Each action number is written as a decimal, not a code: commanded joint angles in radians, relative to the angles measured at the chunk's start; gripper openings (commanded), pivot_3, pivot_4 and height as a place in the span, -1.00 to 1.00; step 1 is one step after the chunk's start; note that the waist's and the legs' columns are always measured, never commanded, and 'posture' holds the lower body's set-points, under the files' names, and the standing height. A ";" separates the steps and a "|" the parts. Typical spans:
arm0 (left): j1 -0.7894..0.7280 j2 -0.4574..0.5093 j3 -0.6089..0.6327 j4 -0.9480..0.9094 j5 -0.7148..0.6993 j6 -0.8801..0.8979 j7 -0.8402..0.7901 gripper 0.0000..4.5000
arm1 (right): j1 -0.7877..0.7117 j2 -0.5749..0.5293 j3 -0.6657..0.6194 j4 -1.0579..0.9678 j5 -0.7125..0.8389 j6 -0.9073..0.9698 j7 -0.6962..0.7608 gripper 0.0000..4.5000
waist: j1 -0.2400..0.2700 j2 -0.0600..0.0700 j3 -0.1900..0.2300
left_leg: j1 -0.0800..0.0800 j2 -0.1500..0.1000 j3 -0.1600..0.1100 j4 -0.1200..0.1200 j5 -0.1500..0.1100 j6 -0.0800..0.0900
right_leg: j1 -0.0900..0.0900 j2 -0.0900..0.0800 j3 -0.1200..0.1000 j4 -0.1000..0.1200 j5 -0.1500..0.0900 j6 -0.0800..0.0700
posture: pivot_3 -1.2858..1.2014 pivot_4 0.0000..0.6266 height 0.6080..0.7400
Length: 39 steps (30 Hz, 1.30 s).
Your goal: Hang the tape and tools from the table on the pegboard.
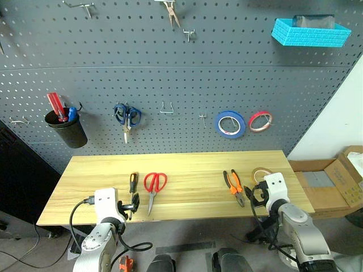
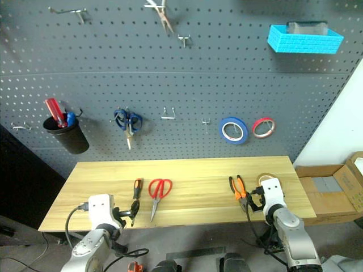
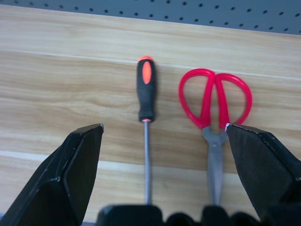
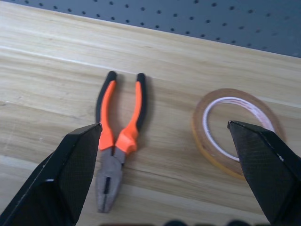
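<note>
Left hand (image 3: 164,136): fingers spread wide, empty, low over the near edge of the surface (image 1: 187,164).
Right hand (image 4: 164,127): fingers spread wide, holding nothing, at the near right edge.
Screwdriver (image 3: 146,103): flat on the surface, handle toward the pegboard (image 1: 170,73), just beside the red scissors (image 3: 215,113).
Pliers (image 4: 117,136): flat, handles toward the pegboard, jaws toward the near edge.
Tape (image 4: 235,129): lies flat just right of the pliers.
Pegboard: already carries blue scissors (image 1: 127,116), blue tape roll (image 1: 230,123), red tape roll (image 1: 260,120).

Light wood-grain table (image 3: 56,42), glossy red plastic scissors (image 3: 215,101) handles with dull steel blades, matt perforated pegboard (image 1: 170,73).
</note>
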 commanded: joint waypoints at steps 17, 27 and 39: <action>-0.020 -0.021 -0.042 0.031 0.026 -0.076 0.022 0.99 | -0.005 -0.052 -0.031 -0.084 0.007 0.017 0.033 1.00 | -0.025 0.001 -0.005 | 0.000 0.000 0.000 0.001 0.000 0.000 | 0.000 0.001 0.001 0.001 0.000 0.000 | -0.04 -0.89 1.00; -0.025 -0.011 -0.022 0.026 0.015 -0.072 0.016 0.99 | -0.032 -0.022 -0.004 -0.058 -0.004 0.004 0.021 1.00 | -0.025 0.002 -0.009 | 0.000 0.000 0.000 0.002 0.000 0.000 | 0.001 0.002 0.003 0.002 0.001 0.001 | -0.03 -0.89 1.00; -0.192 0.110 -0.180 0.033 0.034 -0.004 -0.156 0.99 | -0.128 -0.101 -0.009 0.025 -0.003 -0.005 0.099 1.00 | -0.024 0.002 0.000 | 0.001 -0.001 0.000 0.004 0.001 0.001 | 0.001 0.002 0.004 0.006 0.000 0.000 | -0.08 -0.66 1.00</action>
